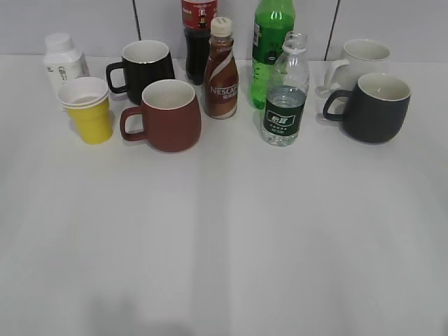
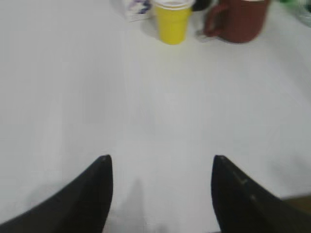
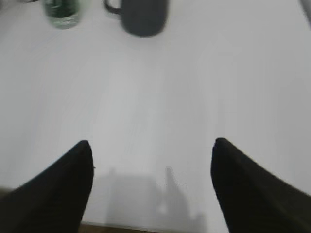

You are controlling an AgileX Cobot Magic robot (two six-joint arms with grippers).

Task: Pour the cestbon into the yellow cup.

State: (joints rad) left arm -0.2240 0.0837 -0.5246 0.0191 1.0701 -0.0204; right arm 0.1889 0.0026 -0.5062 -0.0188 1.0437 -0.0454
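The cestbon [image 1: 285, 92], a small clear uncapped bottle with a dark green label, stands upright at centre right of the table; its base shows at the top left of the right wrist view [image 3: 60, 12]. The yellow cup [image 1: 88, 109] stands upright at the left, and shows at the top of the left wrist view [image 2: 171, 20]. My left gripper [image 2: 160, 162] is open and empty above bare table, well short of the cup. My right gripper [image 3: 151, 145] is open and empty, well short of the bottle. Neither gripper shows in the exterior view.
A dark red mug [image 1: 165, 115] stands right of the yellow cup. A black mug [image 1: 143, 67], a Nescafe bottle [image 1: 221, 70], a bright green bottle [image 1: 271, 42], a dark bottle [image 1: 199, 35], a grey mug [image 1: 374, 107], a white mug [image 1: 357, 61] and a white jar [image 1: 64, 61] stand along the back.
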